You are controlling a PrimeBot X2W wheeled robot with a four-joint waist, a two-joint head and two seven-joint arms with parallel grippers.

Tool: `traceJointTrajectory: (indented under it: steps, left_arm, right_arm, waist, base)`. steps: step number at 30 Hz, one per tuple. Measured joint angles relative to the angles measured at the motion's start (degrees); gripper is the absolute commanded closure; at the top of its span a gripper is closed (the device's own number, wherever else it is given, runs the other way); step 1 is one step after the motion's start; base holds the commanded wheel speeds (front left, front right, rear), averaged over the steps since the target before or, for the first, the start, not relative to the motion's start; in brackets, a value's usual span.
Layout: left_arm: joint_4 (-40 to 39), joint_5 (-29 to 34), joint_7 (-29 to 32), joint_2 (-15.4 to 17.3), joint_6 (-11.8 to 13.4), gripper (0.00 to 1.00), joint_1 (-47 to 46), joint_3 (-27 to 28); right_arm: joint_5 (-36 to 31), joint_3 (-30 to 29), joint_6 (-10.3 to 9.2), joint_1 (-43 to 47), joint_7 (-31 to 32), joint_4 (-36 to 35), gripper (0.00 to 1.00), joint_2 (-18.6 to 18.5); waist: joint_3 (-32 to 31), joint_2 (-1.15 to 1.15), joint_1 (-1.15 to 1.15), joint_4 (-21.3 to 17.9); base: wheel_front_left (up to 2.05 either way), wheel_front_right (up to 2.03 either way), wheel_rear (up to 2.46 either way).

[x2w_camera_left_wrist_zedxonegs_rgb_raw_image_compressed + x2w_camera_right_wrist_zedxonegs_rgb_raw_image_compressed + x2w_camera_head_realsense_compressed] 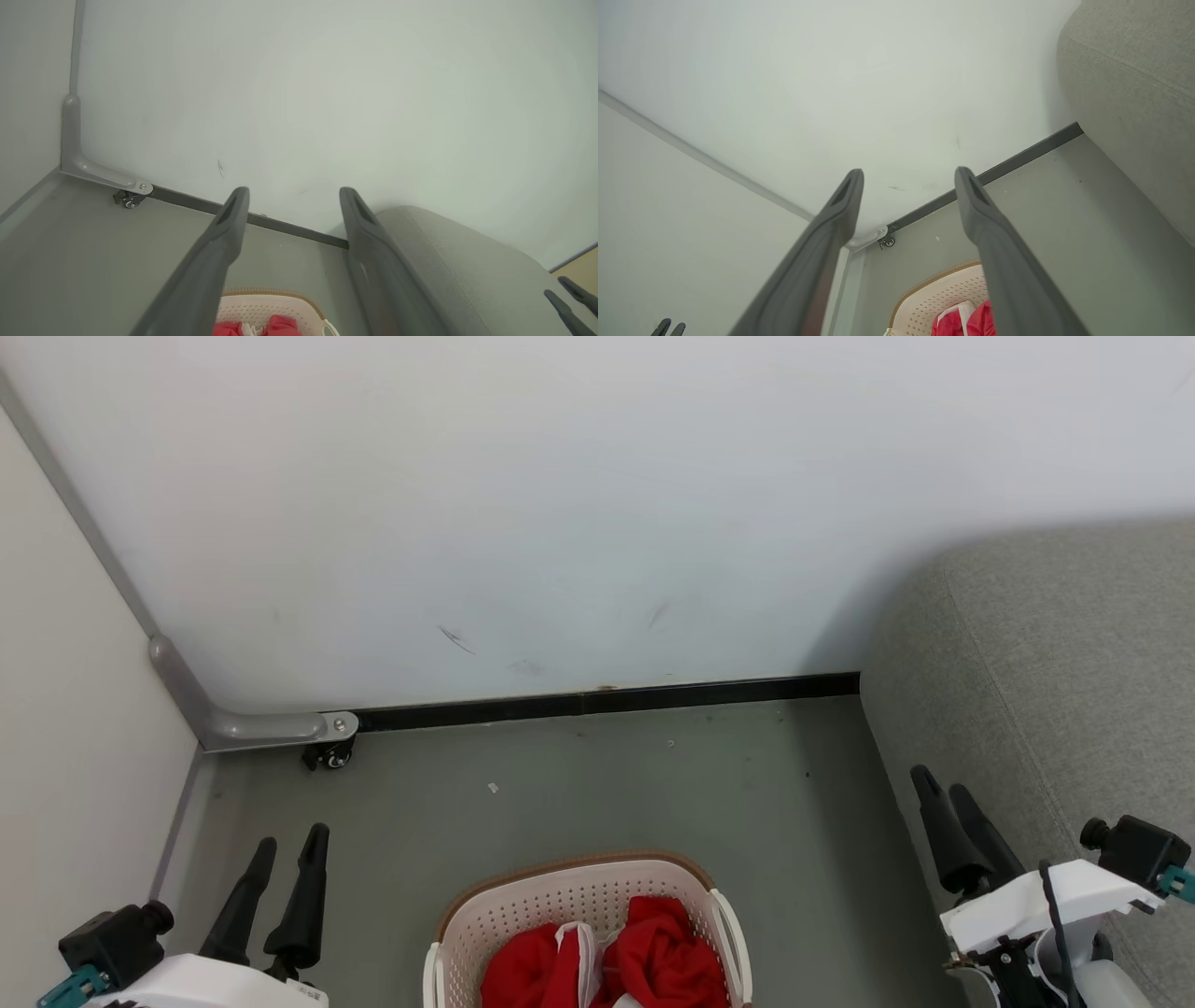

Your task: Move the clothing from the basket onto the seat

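- Two sets of jaws, both spread fully wide, both empty. In the head view, left fingers [303,896] sit lower left and right fingers [938,835] lower right.
- Clothing [663,952]: red with white bits, bunched inside the basket [523,915].
- The basket stands on the floor [607,775] between my two arms, nearer to me than either pair of fingertips. It is apart from both jaws.
- Seat [1055,663]: grey, on my right, against the wall [560,504]. Right jaws are near its side, left jaws well apart from it.
- Head view alone shows both basket handles and both arms together.
- Left wrist view: the basket's far rim and the clothing lie low between my fingers, with the seat to the right. The right arm's fingertips [567,317] show in the bottom-right corner.
- Right wrist view: the seat's rounded end is at upper right, with the basket and clothing low beside one finger. The left arm's fingertips [668,326] show at bottom left.
- Small caster [329,758] sits at the wall's foot, far left.
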Motion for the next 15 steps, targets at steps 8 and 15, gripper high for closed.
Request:
traceJointTrajectory:
  steps: [8, 15]
  left_arm:
    - [-1.1, 7.4, -1.8, -0.3, 0.0, 0.0, 0.0, -0.3]
    - [-2.0, 13.2, -3.3, -0.7, 0.0, 0.0, 0.0, -0.7]
  right_arm:
    - [-7.2, 0.2, 0.0, -0.9, -1.5, -0.4, 0.0, 0.1]
    - [-13.6, 0.3, 0.0, -1.0, -2.9, -0.6, 0.0, 0.3]
  waist:
    - [0.1, 0.0, -0.07, -0.1]
    - [0.1, 0.0, -0.09, -0.2]
  base:
    - [0.0, 0.0, 0.0]
    - [0.0, 0.0, 0.0]
